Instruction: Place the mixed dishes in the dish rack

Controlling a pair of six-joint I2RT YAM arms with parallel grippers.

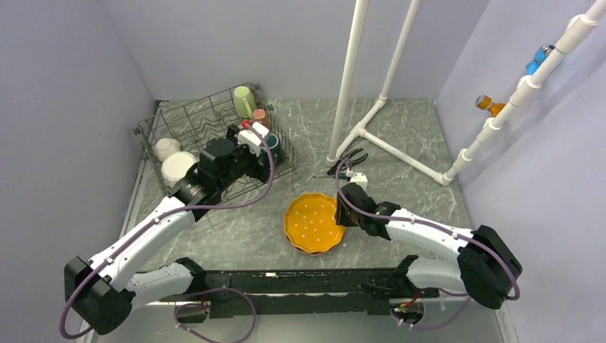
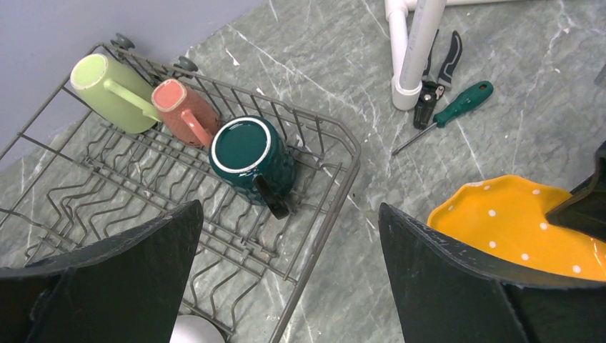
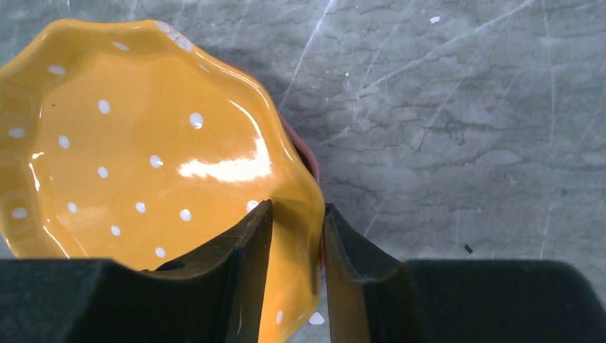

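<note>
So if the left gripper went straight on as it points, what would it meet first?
Probably the back wall or the white pipe frame: the open left gripper points nearly level, out over the dish rack's side rim. Depth is unclear, so either might come first.

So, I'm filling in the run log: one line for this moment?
left gripper: open, above dish rack | right gripper: jaws astride orange plate rim, grip unconfirmed
</note>
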